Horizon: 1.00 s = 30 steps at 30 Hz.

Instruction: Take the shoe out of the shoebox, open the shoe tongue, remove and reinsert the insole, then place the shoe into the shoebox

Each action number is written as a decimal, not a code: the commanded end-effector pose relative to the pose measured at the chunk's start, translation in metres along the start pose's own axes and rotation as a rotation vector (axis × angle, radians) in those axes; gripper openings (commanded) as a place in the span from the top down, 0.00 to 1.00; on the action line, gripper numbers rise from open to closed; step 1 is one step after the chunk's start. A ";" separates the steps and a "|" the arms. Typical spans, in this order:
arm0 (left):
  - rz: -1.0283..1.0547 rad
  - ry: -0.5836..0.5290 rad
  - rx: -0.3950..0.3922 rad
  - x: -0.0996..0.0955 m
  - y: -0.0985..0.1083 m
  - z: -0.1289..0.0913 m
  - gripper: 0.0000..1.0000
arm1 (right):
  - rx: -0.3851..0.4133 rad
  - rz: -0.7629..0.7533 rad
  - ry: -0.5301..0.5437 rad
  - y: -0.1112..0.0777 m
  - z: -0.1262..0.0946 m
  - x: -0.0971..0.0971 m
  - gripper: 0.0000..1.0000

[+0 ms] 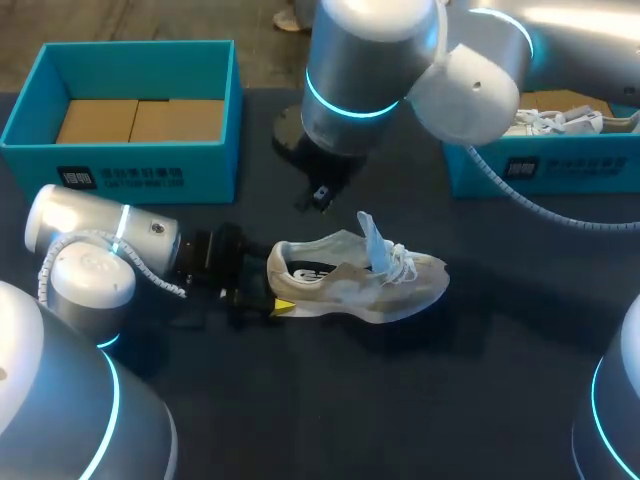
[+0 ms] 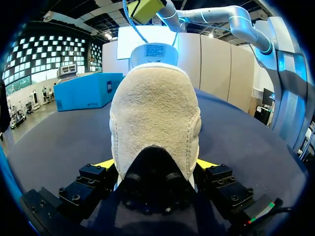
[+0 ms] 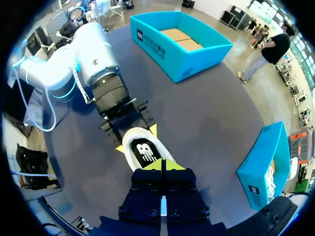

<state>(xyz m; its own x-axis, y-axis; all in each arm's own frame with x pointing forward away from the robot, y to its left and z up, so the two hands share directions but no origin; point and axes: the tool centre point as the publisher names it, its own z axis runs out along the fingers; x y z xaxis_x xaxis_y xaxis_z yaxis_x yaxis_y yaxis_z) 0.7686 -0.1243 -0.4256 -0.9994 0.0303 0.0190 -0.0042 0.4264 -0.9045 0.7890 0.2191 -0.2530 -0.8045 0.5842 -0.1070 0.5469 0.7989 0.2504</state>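
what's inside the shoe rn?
Dark insole with white logo shows in the heel opening of the shoe; the toe end is hidden by the upper and right gripper.

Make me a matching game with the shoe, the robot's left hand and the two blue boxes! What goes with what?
Things:
1 shoe
2 left hand
3 left blue box
4 right blue box

Matches:
A white shoes inside
B lying on the dark table
C only brown cardboard showing inside
D shut on a heel

Pairs: 1-B, 2-D, 3-C, 4-A
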 end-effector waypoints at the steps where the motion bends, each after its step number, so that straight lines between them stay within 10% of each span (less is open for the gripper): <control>1: 0.000 0.000 0.000 0.000 0.002 -0.001 1.00 | -0.001 0.002 -0.001 0.000 0.001 0.001 1.00; 6: 0.000 0.000 0.000 0.000 0.002 -0.001 1.00 | -0.001 0.002 -0.001 0.000 0.001 0.001 1.00; 11: 0.000 0.000 0.000 0.000 0.002 -0.001 1.00 | 0.200 -0.187 -0.054 -0.004 0.000 -0.003 1.00; 30: 0.000 0.000 0.000 0.000 0.002 -0.001 1.00 | 0.270 -0.409 0.067 -0.022 0.048 0.011 1.00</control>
<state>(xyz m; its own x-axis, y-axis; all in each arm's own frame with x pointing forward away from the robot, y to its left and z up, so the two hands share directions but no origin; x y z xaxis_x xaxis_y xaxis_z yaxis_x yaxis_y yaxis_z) 0.7686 -0.1244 -0.4256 -0.9994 0.0303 0.0190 -0.0042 0.4264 -0.9045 0.7714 0.2090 -0.2904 -0.9715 0.2137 -0.1029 0.2197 0.9742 -0.0510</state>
